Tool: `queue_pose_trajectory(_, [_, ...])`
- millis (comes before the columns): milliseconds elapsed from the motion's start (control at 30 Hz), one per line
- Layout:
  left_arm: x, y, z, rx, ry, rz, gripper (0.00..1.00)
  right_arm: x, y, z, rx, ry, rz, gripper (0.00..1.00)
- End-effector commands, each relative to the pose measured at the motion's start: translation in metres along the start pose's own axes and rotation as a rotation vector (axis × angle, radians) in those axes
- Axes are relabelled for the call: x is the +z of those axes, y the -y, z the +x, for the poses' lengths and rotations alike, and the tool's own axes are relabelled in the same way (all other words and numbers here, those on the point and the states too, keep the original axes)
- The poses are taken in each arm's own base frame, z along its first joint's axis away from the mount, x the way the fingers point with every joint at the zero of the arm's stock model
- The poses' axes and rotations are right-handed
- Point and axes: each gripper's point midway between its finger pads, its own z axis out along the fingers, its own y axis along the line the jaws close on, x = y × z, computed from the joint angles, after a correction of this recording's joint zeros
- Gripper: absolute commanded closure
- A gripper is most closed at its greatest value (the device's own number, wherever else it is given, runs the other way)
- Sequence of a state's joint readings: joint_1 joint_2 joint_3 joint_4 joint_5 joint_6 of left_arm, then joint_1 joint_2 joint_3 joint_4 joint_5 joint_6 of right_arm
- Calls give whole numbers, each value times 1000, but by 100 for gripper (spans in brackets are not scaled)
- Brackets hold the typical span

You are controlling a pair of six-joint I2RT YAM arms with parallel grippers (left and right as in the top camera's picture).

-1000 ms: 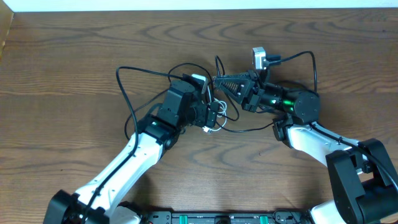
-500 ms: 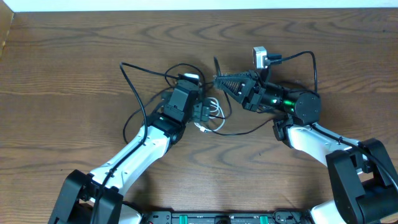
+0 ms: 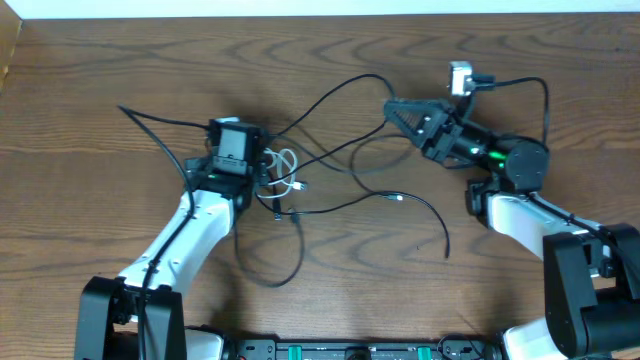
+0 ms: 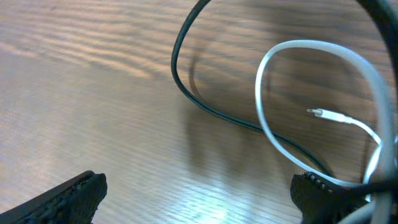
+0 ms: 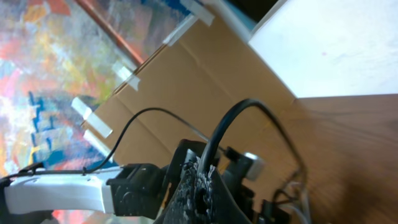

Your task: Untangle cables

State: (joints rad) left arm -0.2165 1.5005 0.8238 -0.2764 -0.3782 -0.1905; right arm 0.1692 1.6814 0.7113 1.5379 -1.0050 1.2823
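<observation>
Though partly hidden, right claw seemingly grips cable.

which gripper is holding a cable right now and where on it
The right gripper is shut on a black cable, pinching it somewhere along its length. The left gripper is open and clamps nothing.
</observation>
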Motion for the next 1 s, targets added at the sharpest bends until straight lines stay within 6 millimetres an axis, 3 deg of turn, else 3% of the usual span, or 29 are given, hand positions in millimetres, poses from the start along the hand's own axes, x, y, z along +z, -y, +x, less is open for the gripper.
queue_pose_trajectory(0, [5,-29,-4,-57,-8,-84,0,-19,-2,-27,-50,62,22,99])
queue_pose_trajectory(333, [9,-44,-3,-91,-19,-110,0,-68,17,-59,-99,117,128,99])
queue_pose_trajectory(667, [14,-65,0,-164,-37,-148,0,-146,42,-86,-82,154,295,99])
queue_pose_trajectory(967, [16,-79,2,-200,-48,-172,0,-220,42,-109,-115,239,431,99])
